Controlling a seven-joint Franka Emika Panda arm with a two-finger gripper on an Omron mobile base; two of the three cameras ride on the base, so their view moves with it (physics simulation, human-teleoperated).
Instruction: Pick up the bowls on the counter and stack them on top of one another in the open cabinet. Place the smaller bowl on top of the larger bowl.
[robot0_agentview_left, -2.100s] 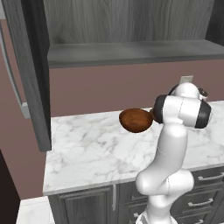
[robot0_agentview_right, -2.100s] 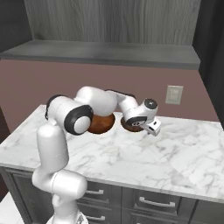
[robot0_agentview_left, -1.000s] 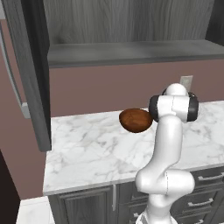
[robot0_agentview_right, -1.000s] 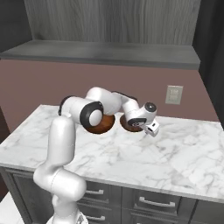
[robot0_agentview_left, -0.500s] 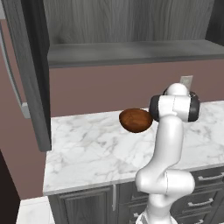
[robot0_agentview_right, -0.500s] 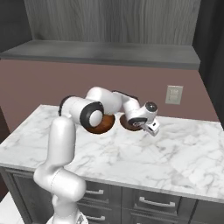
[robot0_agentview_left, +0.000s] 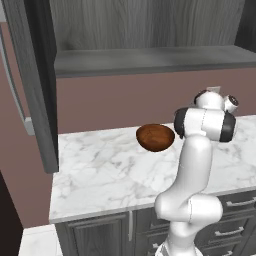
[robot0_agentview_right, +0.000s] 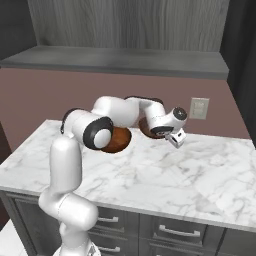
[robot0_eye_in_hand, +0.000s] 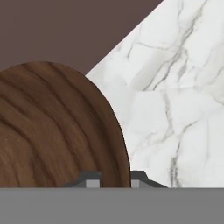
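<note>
**Tool pinched on a wooden bowl's rim at the back of the desk**

The white arm with dark joints reaches across the white marble desk with grey veining (robot0_agentview_left: 105, 170) toward the mauve back wall (robot0_agentview_left: 115, 105). In the right base view the tool (robot0_agentview_right: 167, 136) sits low over the slab, just beside the white wall outlet (robot0_agentview_right: 199, 108), its wrist stretched out to the right of the elbow.

In the hand view, the two dark finger tips (robot0_eye_in_hand: 89, 180) rise at the bottom on either side of the edge of a round, deep, reddish-brown wooden bowl with darker grain stripes (robot0_eye_in_hand: 52, 131). The tips stand close together with the bowl's rim between them, so the tool is pressed shut on that rim. The bowl takes up the left of that view; marble veining lies to its right and the mauve wall shows above.

In the left base view a reddish-brown wooden bowl (robot0_agentview_left: 155, 137) shows near the back of the desk, just left of the arm's dark-banded joint. In the right base view brown wood (robot0_agentview_right: 119, 139) shows behind the arm's elbow, largely covered by it; this is not the same bowl as the one in the tool.

Above the desk, the dark grey wood-grain wall cabinet (robot0_agentview_left: 140, 22) stands open, its flat grey shelf (robot0_agentview_left: 150, 59) bare, its tall dark door (robot0_agentview_left: 37, 85) swung out at the left. Dark grey panelled drawers (robot0_agentview_right: 175, 231) run beneath the slab.
</note>
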